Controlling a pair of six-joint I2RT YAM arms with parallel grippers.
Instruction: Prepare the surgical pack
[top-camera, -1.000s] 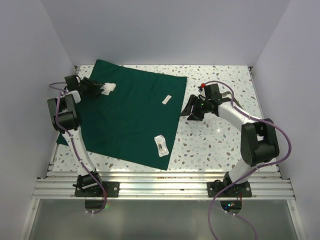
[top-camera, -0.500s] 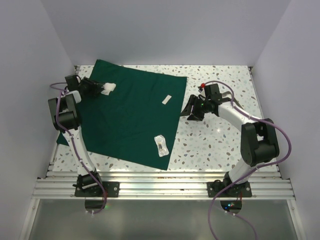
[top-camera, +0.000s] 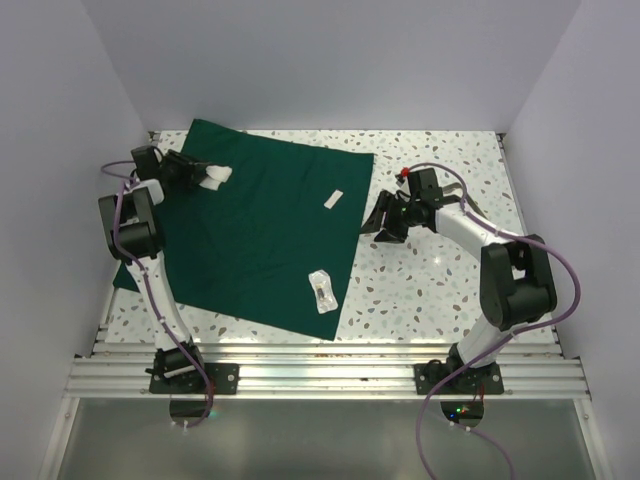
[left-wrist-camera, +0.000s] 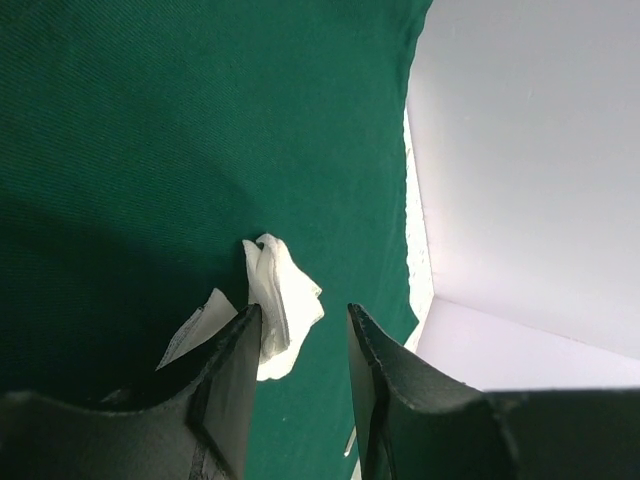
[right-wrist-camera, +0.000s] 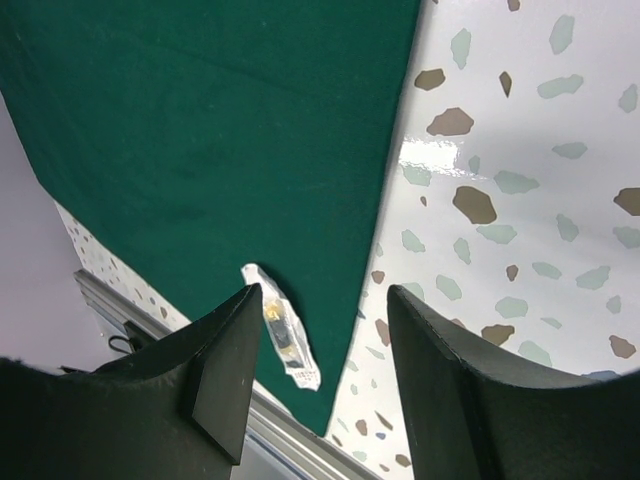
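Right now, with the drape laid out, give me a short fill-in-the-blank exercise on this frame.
1. The surgical pack is dark ___ cloth.
2. The left gripper points at a crumpled ___ pad.
3. The right gripper stands ___, with nothing between its fingers.
4. Counting the pad, the strip and the clear packet, ___ small items lie on the pack.

Missing words: green; white; open; three.

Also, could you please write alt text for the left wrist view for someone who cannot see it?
The surgical pack, a dark green cloth, fills most of the frame, with a crumpled white pad lying on it at the left gripper, whose jaws stand apart. A pale wall rises on the right.
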